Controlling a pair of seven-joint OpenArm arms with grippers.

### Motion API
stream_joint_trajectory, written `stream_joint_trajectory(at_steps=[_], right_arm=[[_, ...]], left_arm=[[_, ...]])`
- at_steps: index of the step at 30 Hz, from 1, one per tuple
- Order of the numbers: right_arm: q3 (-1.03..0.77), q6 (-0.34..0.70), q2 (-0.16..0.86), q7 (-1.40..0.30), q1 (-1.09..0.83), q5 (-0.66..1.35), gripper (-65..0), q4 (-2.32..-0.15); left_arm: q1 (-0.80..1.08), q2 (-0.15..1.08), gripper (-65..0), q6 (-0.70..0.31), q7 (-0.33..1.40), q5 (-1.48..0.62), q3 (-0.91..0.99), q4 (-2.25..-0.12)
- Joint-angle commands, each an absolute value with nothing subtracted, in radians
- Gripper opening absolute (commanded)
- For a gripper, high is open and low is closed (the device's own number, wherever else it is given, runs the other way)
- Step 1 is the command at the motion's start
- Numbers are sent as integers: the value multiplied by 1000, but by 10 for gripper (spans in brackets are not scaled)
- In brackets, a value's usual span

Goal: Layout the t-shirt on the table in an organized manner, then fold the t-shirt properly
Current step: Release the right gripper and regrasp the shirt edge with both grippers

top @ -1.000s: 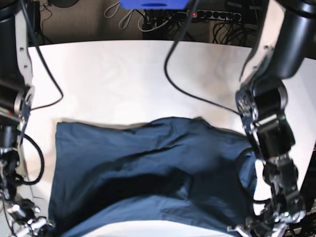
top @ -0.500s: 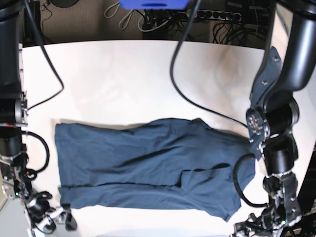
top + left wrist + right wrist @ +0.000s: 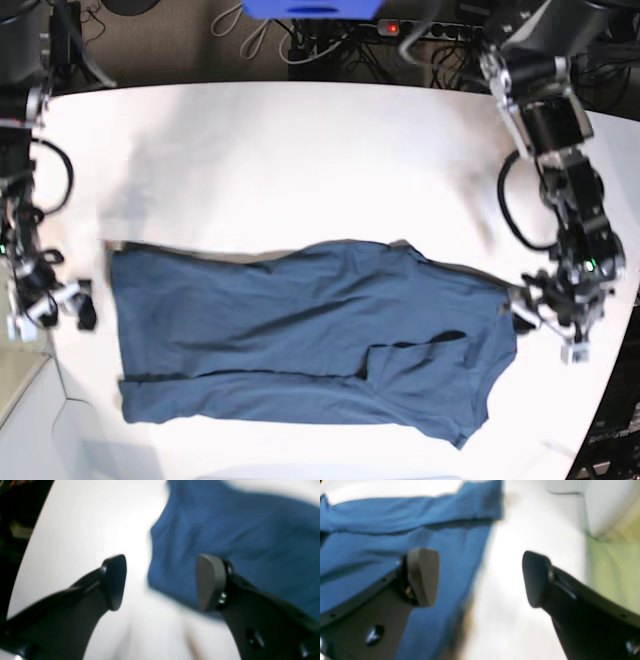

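Two grippers stand wide open over the table (image 3: 300, 150), and neither holds anything; the t-shirt (image 3: 300, 335) lies spread across the near half of the table, its long axis running from the left edge toward the right edge in the base view, well short of the far edge.

In the left wrist view the left gripper (image 3: 160, 582) shows two dark pads spread far apart; one fingertip (image 3: 115, 580) hangs over bare white tabletop, the other over the blue cloth; the shirt's edge passes through the gap between them; whether either pad touches the cloth cannot be told, the picture being blurred; in the base view this gripper (image 3: 548, 325) sits just beside the shirt's end near the table's right edge.

In the right wrist view the right gripper (image 3: 480, 577) is likewise spread wide; one pad (image 3: 422, 575) lies over the shirt, the other over the white table; the straight edge of the cloth runs between them; nothing is pinched; in the base view this gripper (image 3: 60, 305) is at the table's left edge, just beside the shirt's other end and apart from it.

Some wrinkles and a small folded flap show in the cloth toward its right part; the near long edge lies fairly straight.
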State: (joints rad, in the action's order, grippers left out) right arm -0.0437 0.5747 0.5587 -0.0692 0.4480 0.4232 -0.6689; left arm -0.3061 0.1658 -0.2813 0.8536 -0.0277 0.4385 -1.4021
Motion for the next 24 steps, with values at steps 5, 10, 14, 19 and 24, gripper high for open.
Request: stream_joint_trajectory(at_steps=[5, 10, 14, 19, 24], right_arm=[[-119, 588, 576, -45, 323, 441, -131, -816], [-199, 588, 550, -44, 206, 441, -131, -875], [-216, 591, 536, -44, 177, 441, -130, -878], [-236, 593, 532, -44, 136, 441, -130, -880], [-236, 593, 532, -44, 105, 441, -130, -880]], left_arm=[[-225, 137, -230, -291, 825, -50, 449, -1483], [-209, 96, -230, -291, 820, -50, 559, -1405], [-239, 99, -230, -291, 700, -50, 575, -1253], [-277, 122, -230, -295, 568, -51, 575, -1129], [-331, 125, -230, -351, 506, -51, 579, -1001]])
